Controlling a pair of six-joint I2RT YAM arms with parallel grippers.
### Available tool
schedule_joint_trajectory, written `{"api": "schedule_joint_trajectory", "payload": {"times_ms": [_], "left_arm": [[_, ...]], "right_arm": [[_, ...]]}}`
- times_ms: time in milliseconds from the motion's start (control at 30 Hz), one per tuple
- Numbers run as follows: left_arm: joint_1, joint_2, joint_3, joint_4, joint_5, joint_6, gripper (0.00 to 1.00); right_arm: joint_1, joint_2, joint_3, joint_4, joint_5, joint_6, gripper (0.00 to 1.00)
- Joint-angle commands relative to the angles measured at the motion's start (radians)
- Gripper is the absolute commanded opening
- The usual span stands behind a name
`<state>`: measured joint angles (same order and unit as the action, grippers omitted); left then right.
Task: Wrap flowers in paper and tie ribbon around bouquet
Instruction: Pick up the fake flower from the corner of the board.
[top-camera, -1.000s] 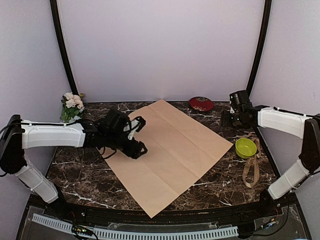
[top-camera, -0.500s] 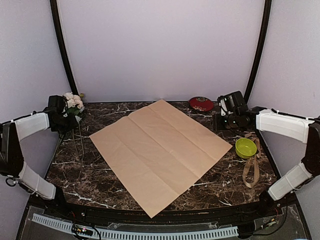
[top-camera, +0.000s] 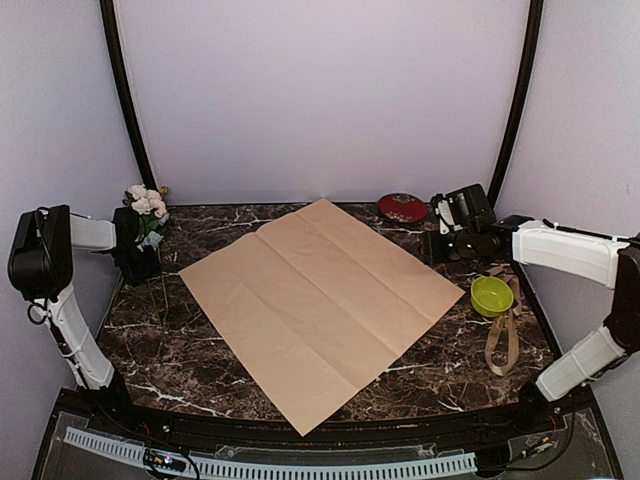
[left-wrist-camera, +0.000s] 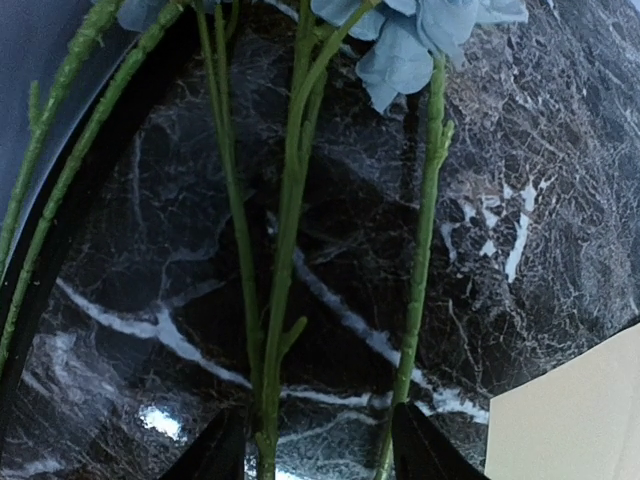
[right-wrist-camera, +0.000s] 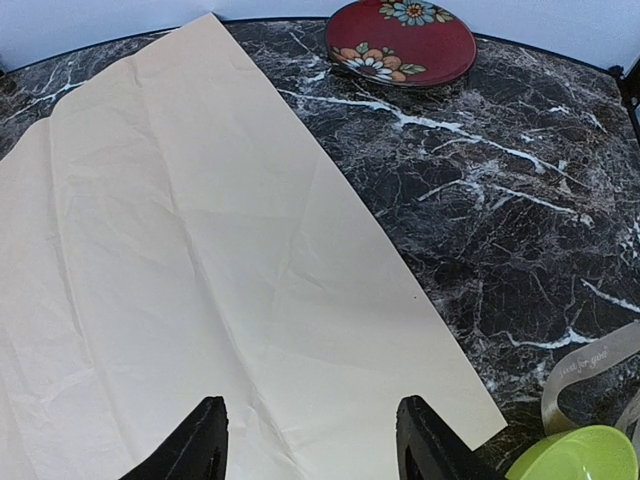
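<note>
The paper (top-camera: 320, 300) lies flat in the middle of the table, tan face up. The flowers (top-camera: 146, 203) are at the far left back, pink and white blooms with thin stems (left-wrist-camera: 290, 200) trailing toward the front. My left gripper (top-camera: 135, 255) hovers over those stems; in the left wrist view it (left-wrist-camera: 315, 450) is open, the stems running between its fingers (left-wrist-camera: 215, 450). My right gripper (top-camera: 450, 240) is open above the paper's right edge (right-wrist-camera: 200, 250), nothing between its fingers (right-wrist-camera: 425, 440). The ribbon (top-camera: 503, 345) lies looped at the right. The bouquet is in view.
A lime green bowl (top-camera: 491, 295) sits on the ribbon's far end, near the right arm. A red flowered plate (top-camera: 402, 207) lies at the back right. A corner of the paper (left-wrist-camera: 570, 410) shows beside the stems. Dark frame posts rise at both back corners.
My left arm has pulled back from over the paper's left part to the flowers at the far left. My right gripper has shifted slightly left toward the paper.
</note>
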<state>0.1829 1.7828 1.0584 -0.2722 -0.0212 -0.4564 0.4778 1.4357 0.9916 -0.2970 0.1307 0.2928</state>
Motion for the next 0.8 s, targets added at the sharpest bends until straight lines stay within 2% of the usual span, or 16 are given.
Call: {"api": "schedule_joint_trajectory", "payload": {"times_ms": [0, 167, 233, 467, 767], "left_arm": [[0.004, 0.034, 0.035, -0.044, 0.017, 0.010, 0.46], [0.004, 0.052, 0.021, -0.026, 0.037, 0.027, 0.20], [0.004, 0.053, 0.015, -0.022, 0.048, 0.036, 0.02], [0.004, -0.045, -0.037, -0.014, 0.091, 0.040, 0.00], [-0.045, -0.472, -0.186, 0.025, 0.150, -0.042, 0.00]], "right_arm": [[0.005, -0.029, -0.010, 0.028, -0.017, -0.007, 0.58], [0.005, -0.030, 0.000, 0.009, -0.002, -0.009, 0.59], [0.005, -0.035, 0.002, 0.009, -0.005, -0.010, 0.59], [0.007, -0.054, 0.010, -0.012, 0.018, -0.013, 0.60], [0.008, -0.089, 0.036, -0.038, 0.005, -0.002, 0.60]]}}
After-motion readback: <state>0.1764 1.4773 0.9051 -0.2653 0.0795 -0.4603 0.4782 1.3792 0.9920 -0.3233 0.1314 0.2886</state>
